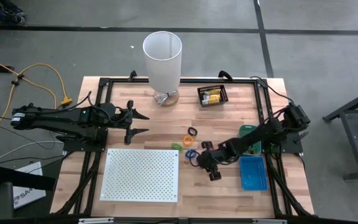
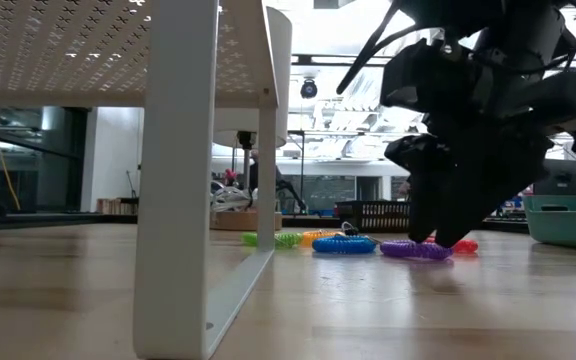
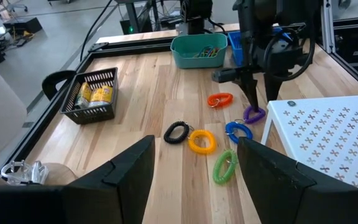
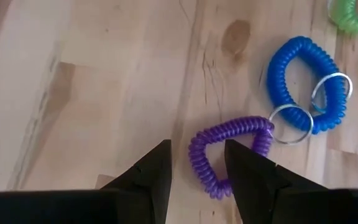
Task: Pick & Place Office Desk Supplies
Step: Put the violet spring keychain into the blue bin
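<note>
Bench (image 1: 222,193): light, matt wood planks with visible grain. Purple coil loop (image 4: 229,155) and blue coil loop (image 4: 303,84): glossy ribbed plastic carrying shiny metal rings (image 4: 291,124). Perforated board (image 1: 142,174): white, matt.

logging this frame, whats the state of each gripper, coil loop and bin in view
right gripper: open, down at the table, fingers straddling the purple loop
left gripper: open, waiting above bare table beside the white board
purple loop: flat on the table, not lifted
blue loop: flat, beside the purple one
black basket: holds yellow packets
teal bin: holds small items
</note>
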Tool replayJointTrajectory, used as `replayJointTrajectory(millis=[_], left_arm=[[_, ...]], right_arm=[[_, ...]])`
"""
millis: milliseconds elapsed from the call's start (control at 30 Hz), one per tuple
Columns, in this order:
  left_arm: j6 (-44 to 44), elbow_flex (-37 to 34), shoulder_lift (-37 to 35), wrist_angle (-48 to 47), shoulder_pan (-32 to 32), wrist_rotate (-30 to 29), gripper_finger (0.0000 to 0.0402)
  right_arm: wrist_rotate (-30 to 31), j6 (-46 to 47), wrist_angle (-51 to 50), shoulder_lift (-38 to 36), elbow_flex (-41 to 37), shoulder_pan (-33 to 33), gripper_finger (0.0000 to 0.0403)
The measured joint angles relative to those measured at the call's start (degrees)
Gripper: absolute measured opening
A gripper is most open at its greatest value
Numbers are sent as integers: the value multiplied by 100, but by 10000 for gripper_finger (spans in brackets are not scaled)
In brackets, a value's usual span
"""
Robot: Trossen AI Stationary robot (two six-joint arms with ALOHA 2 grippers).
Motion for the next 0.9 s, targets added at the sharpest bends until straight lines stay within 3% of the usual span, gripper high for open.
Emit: replayJointTrajectory(millis=[433, 900], left_arm=[[0, 2, 0, -2, -1, 0, 221], [0, 4, 0, -2, -1, 0, 221]], right_arm=[[593, 5, 7, 125, 2, 304, 136], [605, 101, 57, 275, 11, 345, 135]])
